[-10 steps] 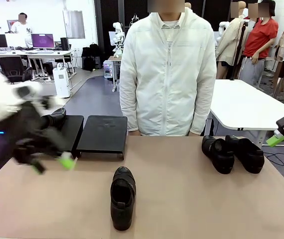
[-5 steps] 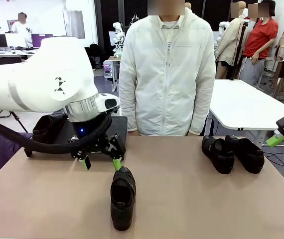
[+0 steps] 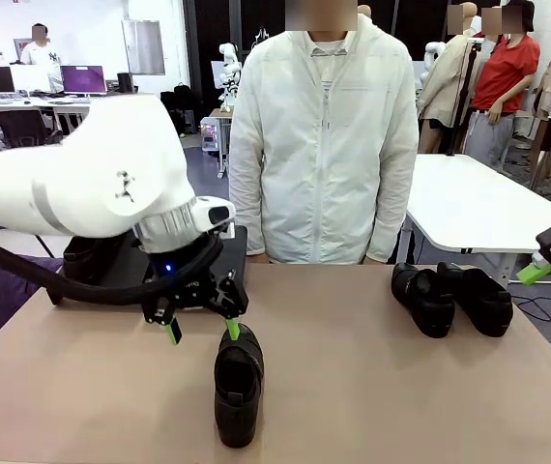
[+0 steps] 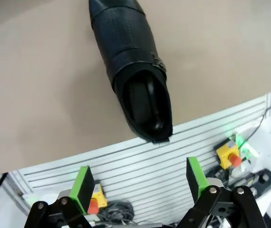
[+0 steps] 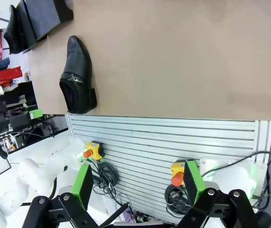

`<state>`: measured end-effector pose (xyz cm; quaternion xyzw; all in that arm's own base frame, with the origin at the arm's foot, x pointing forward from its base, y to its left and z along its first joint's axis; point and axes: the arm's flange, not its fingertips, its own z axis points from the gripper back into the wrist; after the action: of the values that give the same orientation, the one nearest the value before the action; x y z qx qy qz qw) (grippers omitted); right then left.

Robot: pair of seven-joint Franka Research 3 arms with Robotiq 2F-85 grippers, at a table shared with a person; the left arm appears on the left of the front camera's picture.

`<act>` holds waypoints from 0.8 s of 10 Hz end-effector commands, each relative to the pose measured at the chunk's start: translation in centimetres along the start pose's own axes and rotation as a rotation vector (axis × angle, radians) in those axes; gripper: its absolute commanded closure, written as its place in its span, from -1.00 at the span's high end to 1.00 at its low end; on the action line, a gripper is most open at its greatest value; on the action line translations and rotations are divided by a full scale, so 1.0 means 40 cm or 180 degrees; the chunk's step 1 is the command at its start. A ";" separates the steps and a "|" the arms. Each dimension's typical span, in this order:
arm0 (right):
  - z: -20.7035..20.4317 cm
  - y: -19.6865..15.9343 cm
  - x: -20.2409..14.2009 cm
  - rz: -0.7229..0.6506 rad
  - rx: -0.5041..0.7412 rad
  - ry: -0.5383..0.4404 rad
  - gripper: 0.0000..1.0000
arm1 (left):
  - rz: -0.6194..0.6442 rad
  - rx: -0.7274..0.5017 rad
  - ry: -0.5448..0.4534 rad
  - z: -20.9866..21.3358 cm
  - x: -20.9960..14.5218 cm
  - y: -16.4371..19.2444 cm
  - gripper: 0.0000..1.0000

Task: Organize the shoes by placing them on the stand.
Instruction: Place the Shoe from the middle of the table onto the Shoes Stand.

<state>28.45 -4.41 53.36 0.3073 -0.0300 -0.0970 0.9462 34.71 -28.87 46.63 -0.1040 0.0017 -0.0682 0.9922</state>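
Shoes: one shoe lies alone mid-table, heel toward my side, toe toward the person in the white jacket at the far edge. Another pair sits side by side on the tabletop far right, touching or nearly so. A fourth shoe is on the stand at far left, mostly behind the left arm. My left gripper hovers over the lone shoe's toe end, fingers spread wide with nothing between them. One green pad overlaps the toe in the front view, but it is well above the shoe. My right gripper is off the table's right side, fingers also spread and holding nothing. The dark marking on the left arm's shell is too small to read. Red-on-yellow stop buttons sit below the table edge, their lettering unreadable.
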 end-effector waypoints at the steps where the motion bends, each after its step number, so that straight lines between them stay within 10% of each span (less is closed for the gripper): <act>1: 0.002 0.005 0.001 -0.0013 0.0086 -0.0004 1.00 | 0.0331 -0.0012 -0.0021 -0.072 0.027 -0.019 1.00; 8: 0.002 0.005 0.001 -0.0013 0.0086 -0.0004 1.00 | 0.0863 0.0357 0.0114 -0.276 0.097 -0.017 1.00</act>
<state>28.44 -4.42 53.36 0.3073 -0.0298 -0.0972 0.9462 37.68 -31.68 36.25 -0.0593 0.0458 0.0429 0.9963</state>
